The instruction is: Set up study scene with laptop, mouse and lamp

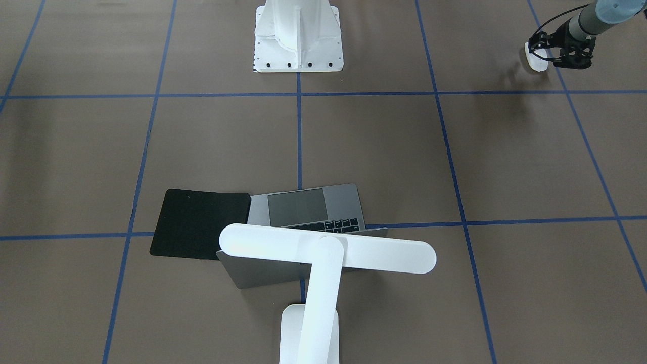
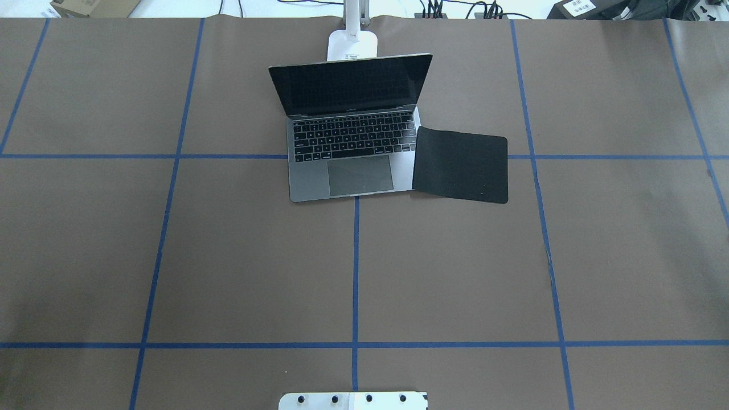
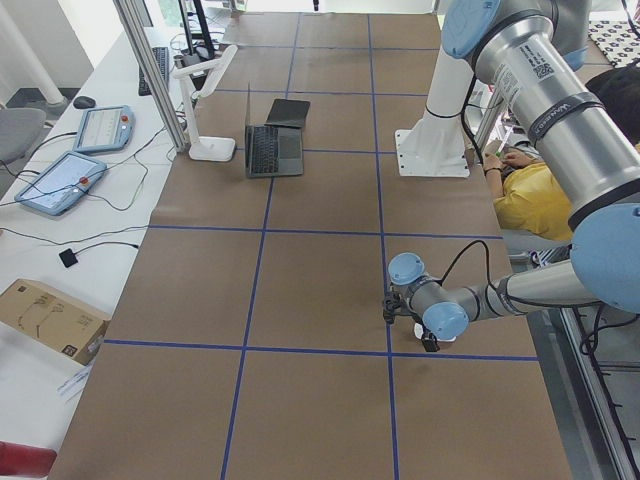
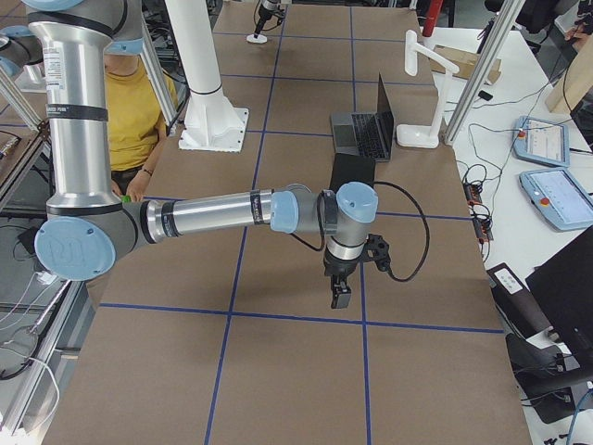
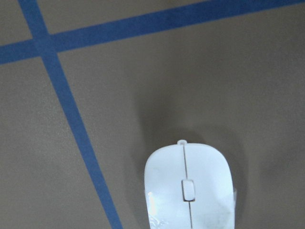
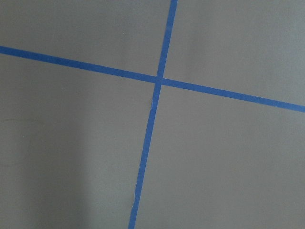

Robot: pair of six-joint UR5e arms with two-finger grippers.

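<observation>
Front-facing view. Lower centre: a black mat [image 1: 199, 222] touched the open laptop [image 1: 308, 205], with the lamp [image 1: 328, 253] just behind its lid. Upper right: the left gripper [image 1: 550, 52] hovered above the mouse [image 1: 536, 59]. Both it and the right gripper were open.

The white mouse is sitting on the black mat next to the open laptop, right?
Not quite. The mat next to the open laptop holds nothing; the white mouse is sitting on the brown table far from both, as the front-facing view shows.
</observation>
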